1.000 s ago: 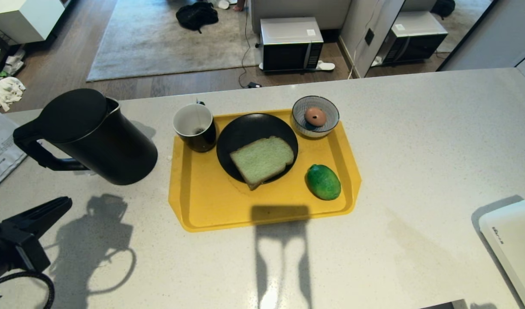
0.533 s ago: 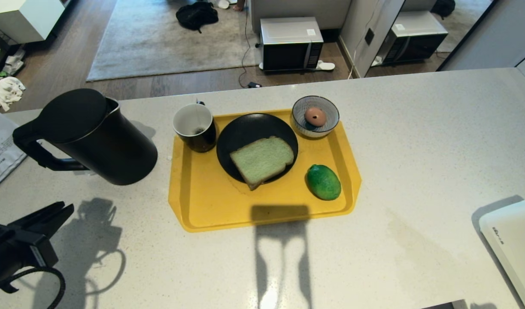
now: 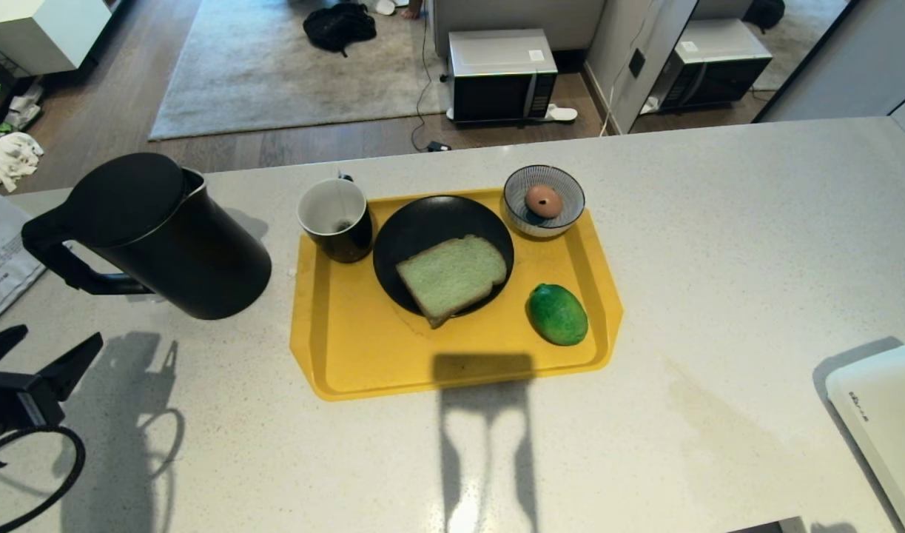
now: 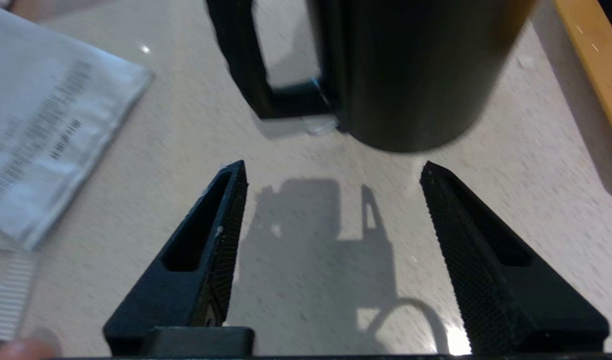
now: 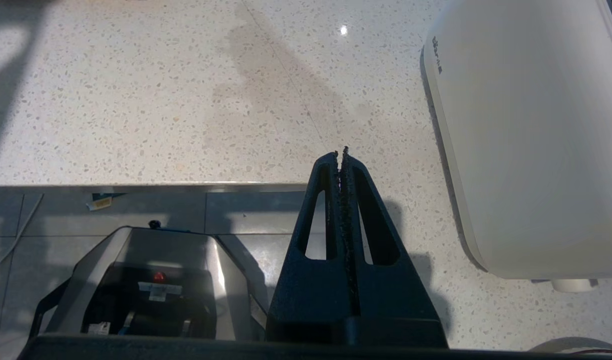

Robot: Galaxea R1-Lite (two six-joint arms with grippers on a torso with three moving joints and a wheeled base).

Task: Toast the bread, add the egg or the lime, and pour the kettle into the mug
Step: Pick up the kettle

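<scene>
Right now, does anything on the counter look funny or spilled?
Nothing is spilled or broken. Only the bread looks odd: it is pale green, and one corner pokes past the black plate onto the yellow tray.

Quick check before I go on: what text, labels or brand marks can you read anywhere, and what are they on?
None is legible.
White appliance: short dark brand mark near its edge, too small to read.
Printed paper: rows of print, blurred.
Microwave: small white sticker on top, unreadable.

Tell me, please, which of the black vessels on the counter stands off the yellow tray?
The kettle, the tall jug with the domed lid and loop handle. It stands on bare counter left of the tray, whereas the mug and black plate sit on it.
</scene>
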